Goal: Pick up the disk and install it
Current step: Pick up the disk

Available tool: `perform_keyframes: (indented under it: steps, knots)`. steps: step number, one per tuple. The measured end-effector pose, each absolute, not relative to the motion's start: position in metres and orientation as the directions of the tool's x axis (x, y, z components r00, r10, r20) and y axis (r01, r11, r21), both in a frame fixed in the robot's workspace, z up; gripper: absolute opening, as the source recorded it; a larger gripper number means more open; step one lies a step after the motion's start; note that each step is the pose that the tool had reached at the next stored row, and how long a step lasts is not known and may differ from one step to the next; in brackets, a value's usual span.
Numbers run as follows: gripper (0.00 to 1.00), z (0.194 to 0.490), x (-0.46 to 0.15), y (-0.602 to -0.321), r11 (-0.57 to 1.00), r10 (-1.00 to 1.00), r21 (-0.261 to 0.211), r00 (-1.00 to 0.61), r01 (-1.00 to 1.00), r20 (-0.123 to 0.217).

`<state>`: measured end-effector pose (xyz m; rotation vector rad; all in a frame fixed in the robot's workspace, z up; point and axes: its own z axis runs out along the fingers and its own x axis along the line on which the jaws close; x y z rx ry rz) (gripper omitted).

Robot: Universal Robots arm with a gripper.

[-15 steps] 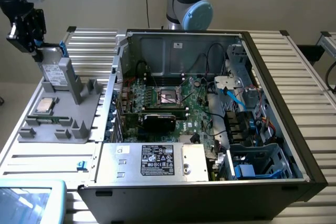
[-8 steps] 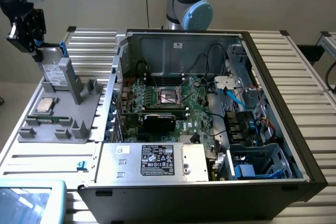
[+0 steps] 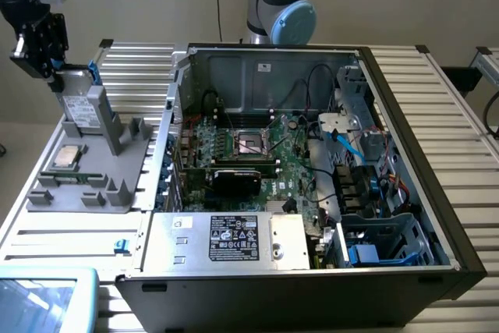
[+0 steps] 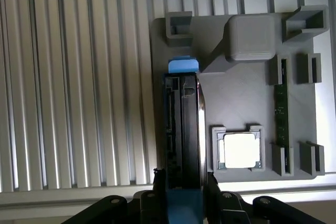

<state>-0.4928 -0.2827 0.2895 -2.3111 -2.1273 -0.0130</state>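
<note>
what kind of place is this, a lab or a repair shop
Probably a robotics lab bench for computer assembly: a robot arm, an open computer case on a ribbed metal table, and a grey fixture holding loose parts.

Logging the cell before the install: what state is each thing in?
Grey hard disk with blue rails: upright on edge, clamped on both faces.
Black gripper: shut on that disk.
Black computer case: side open, motherboard exposed.
Square silver CPU chip: flat in grey holder pocket.
</note>
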Motion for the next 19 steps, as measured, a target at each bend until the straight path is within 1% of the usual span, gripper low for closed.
perform_keyframes:
  steps: [19]
  knots:
    - [0.37,0.2902,-0.4919,-0.2827,-0.075,0.997,0.005,0.075,0.997,0.006]
